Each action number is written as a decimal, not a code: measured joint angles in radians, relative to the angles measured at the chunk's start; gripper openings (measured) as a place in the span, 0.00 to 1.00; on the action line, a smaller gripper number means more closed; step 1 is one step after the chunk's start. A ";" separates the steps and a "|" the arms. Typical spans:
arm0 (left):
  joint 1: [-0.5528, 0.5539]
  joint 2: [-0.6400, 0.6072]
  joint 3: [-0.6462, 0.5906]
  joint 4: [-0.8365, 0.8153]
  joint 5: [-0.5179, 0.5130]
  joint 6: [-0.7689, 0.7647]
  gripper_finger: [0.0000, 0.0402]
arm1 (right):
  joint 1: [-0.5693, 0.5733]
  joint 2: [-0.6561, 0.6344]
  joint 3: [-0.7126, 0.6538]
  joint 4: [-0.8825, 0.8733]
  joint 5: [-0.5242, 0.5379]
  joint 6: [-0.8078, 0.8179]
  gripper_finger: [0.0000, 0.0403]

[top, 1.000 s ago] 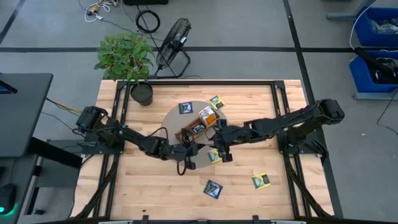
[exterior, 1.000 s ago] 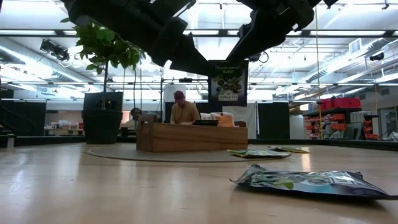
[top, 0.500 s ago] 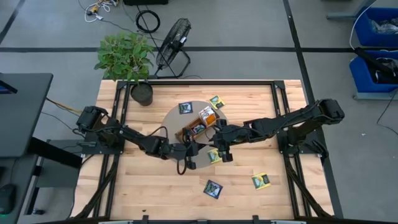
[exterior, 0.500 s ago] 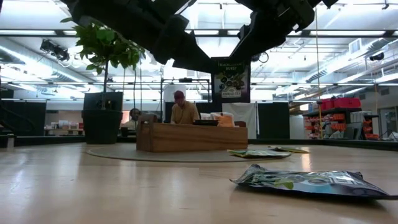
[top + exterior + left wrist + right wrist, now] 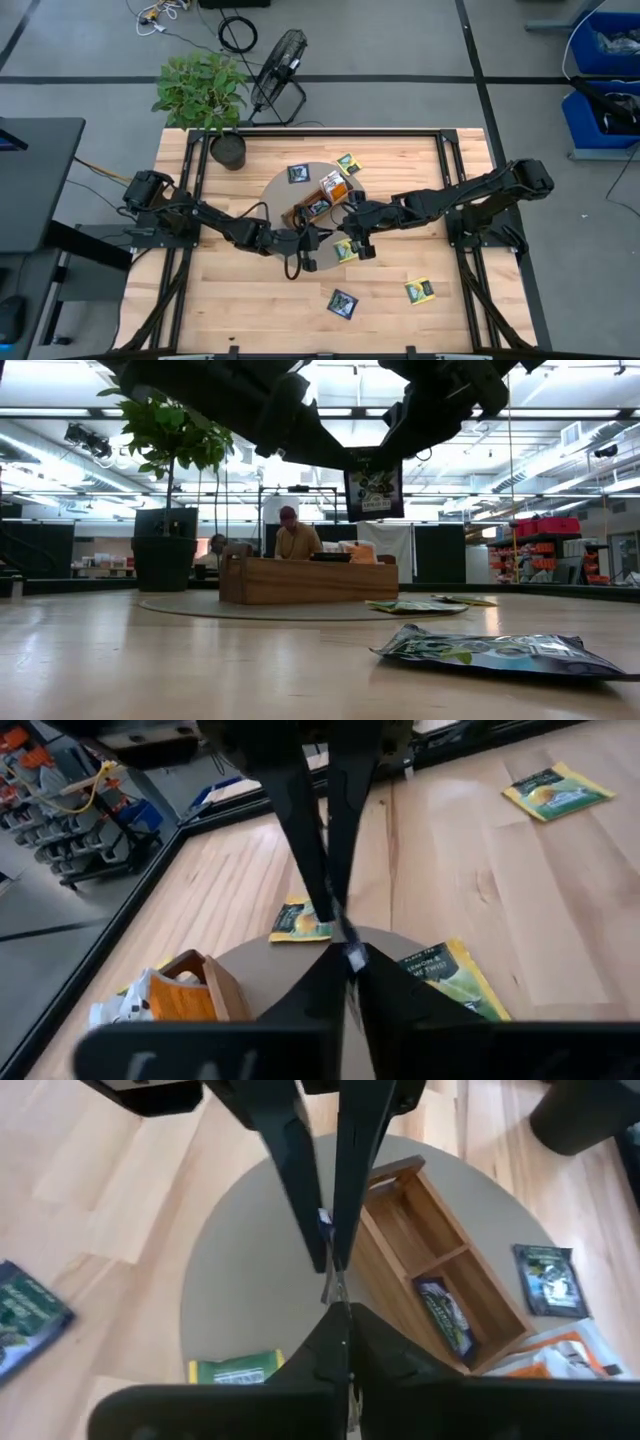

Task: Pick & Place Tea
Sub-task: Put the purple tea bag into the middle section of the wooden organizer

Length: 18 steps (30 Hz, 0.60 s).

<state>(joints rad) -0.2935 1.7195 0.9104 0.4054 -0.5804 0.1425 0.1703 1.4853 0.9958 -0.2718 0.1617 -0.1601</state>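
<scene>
Both grippers meet above the table's middle, pinching one tea packet (image 5: 371, 491) that hangs upright between them in the air. The right gripper (image 5: 352, 240) is closed on it; the left gripper (image 5: 312, 240) has its fingers nearly together on the same packet. Below lie a round grey mat (image 5: 280, 192) and a wooden tray (image 5: 452, 1265) with a dark packet (image 5: 441, 1312) inside. Other packets (image 5: 343, 303) lie scattered on the table (image 5: 200, 310).

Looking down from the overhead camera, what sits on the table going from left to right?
Potted plant → navy tea packet → wooden tray → yellow-green tea packet.
</scene>
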 joint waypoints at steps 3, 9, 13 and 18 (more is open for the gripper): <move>0.001 0.000 -0.001 -0.028 0.018 -0.002 0.16 | 0.002 0.000 0.000 -0.008 0.021 -0.013 0.01; 0.022 0.000 -0.003 -0.106 0.161 -0.079 0.34 | 0.004 0.000 0.000 -0.029 0.042 -0.030 0.00; 0.014 0.000 -0.100 0.112 0.175 -0.054 0.40 | 0.015 0.000 0.000 -0.022 0.065 -0.063 0.00; -0.020 0.000 -0.313 0.581 0.161 -0.022 0.40 | 0.035 -0.004 -0.011 0.008 0.067 -0.106 0.00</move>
<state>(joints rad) -0.3131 1.7195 0.5970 0.9864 -0.4194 0.1207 0.2051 1.4811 0.9853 -0.2638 0.2284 -0.2659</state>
